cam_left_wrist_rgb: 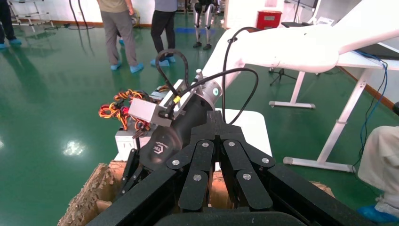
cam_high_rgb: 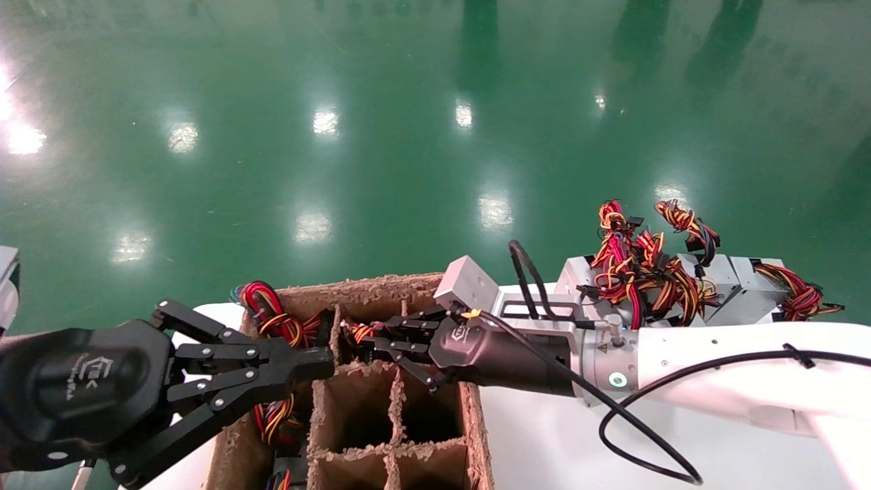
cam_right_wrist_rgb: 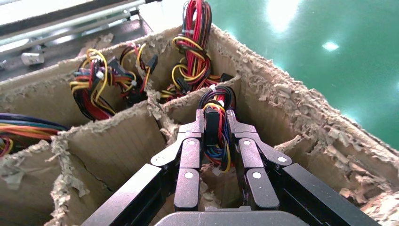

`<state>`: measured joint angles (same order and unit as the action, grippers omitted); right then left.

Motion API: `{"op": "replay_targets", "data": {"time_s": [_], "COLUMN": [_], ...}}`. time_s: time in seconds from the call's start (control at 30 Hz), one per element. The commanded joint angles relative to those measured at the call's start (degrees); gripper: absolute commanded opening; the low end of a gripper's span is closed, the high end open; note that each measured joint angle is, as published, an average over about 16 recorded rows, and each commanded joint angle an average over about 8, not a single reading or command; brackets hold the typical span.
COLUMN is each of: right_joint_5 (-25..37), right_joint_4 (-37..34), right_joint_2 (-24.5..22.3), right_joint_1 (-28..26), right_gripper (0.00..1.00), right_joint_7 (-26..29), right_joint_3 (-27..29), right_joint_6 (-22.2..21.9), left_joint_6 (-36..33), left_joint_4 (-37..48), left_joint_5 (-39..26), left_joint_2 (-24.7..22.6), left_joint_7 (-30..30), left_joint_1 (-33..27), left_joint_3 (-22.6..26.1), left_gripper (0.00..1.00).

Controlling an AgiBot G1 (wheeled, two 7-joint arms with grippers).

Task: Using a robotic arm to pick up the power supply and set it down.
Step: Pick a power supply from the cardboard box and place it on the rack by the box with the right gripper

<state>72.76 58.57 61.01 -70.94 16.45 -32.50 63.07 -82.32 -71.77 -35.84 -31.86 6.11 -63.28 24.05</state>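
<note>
My right gripper (cam_high_rgb: 362,340) (cam_right_wrist_rgb: 212,117) reaches down into a cell of the brown cardboard divider box (cam_high_rgb: 471,422) (cam_right_wrist_rgb: 287,99). It is shut on the wire bundle (cam_right_wrist_rgb: 217,95) of a power supply: a black plug and red, yellow and blue wires sit pinched between its fingers. That power supply's metal body is hidden down in the cell. The same gripper shows in the left wrist view as a black hand (cam_left_wrist_rgb: 164,141) on a white arm. My left gripper (cam_high_rgb: 321,364) (cam_left_wrist_rgb: 215,117) hovers over the box's left side, shut and holding nothing.
Other silver power supplies (cam_high_rgb: 745,286) (cam_left_wrist_rgb: 126,141) with wire bundles lie on the white table (cam_high_rgb: 544,435) behind the right arm. More wire bundles (cam_high_rgb: 272,320) (cam_right_wrist_rgb: 96,84) fill neighbouring cells. People (cam_left_wrist_rgb: 117,28) stand on the green floor further off.
</note>
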Motion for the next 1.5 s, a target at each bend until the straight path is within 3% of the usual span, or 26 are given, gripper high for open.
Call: {"op": "replay_targets", "data": {"time_s": [0.03,0.57,0.87,1.17,1.5], "right_joint_5": [-0.5,-13.7,-20.1,-24.0,-23.9], "right_joint_4": [-0.3,-10.5,-14.4,-14.4,-10.6], "right_joint_2": [0.0,-1.0,-2.1,-3.6,-11.2], "right_joint_1": [-0.1,-5.0,-8.6,-13.0,-15.2], "right_gripper": [0.0,0.0,0.0,0.0,0.0], "right_joint_7": [0.1,12.5,17.7,20.1,20.5], "right_joint_3": [0.2,3.8,6.9,10.7,15.6], "right_joint_6": [0.3,12.2,15.2,11.7,0.7], "left_joint_6": [0.0,0.0,0.0,0.0,0.0], "left_joint_4": [0.0,0.0,0.0,0.0,0.0], "left_joint_5": [0.0,0.0,0.0,0.0,0.0], "left_joint_2": [0.0,0.0,0.0,0.0,0.0], "left_joint_7": [0.0,0.0,0.0,0.0,0.0], "left_joint_1": [0.0,0.0,0.0,0.0,0.0], "left_joint_3": [0.0,0.0,0.0,0.0,0.0], "left_gripper": [0.0,0.0,0.0,0.0,0.0]}}
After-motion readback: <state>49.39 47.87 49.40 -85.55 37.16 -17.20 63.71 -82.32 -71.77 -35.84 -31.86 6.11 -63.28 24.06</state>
